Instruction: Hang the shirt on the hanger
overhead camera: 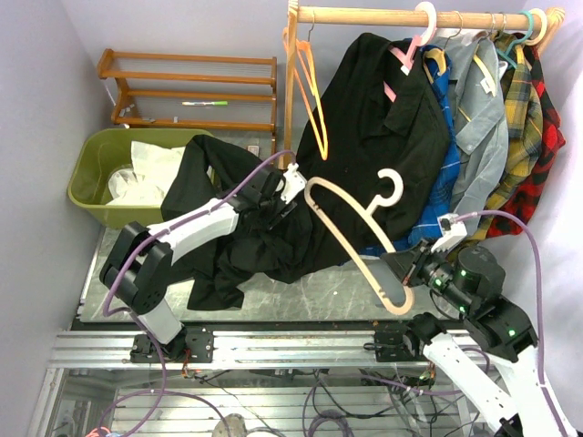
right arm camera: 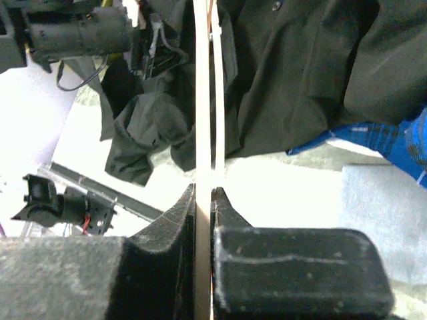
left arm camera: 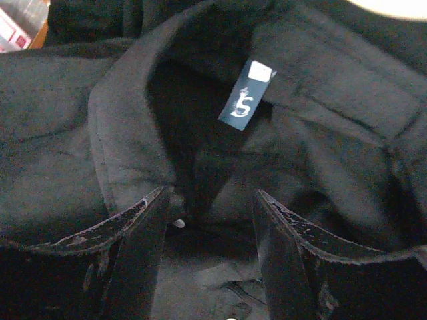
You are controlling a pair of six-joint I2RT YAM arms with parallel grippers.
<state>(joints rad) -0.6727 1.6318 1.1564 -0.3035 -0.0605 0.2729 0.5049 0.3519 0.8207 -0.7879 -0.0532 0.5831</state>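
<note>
The black shirt (overhead camera: 264, 241) lies crumpled on the table. My left gripper (overhead camera: 276, 202) is right over its collar. In the left wrist view the collar (left arm camera: 127, 107) with a dark size label (left arm camera: 243, 100) fills the frame. The left gripper (left arm camera: 210, 210) is open, its fingers either side of the placket below the collar, near a pale button (left arm camera: 179, 223). My right gripper (overhead camera: 405, 266) is shut on the lower end of the cream-peach hanger (overhead camera: 351, 235) and holds it tilted above the table, with the hook (overhead camera: 390, 187) up. In the right wrist view the hanger (right arm camera: 202, 100) is clamped between the pads of the right gripper (right arm camera: 204, 200).
A clothes rack with a wooden rod (overhead camera: 401, 15) stands at the back right. It holds another black shirt on a pink hanger (overhead camera: 405, 55), a blue plaid shirt (overhead camera: 444, 137), other shirts and orange hangers (overhead camera: 310, 91). A green bin (overhead camera: 96, 182) and a wooden shelf (overhead camera: 191, 86) are at the back left.
</note>
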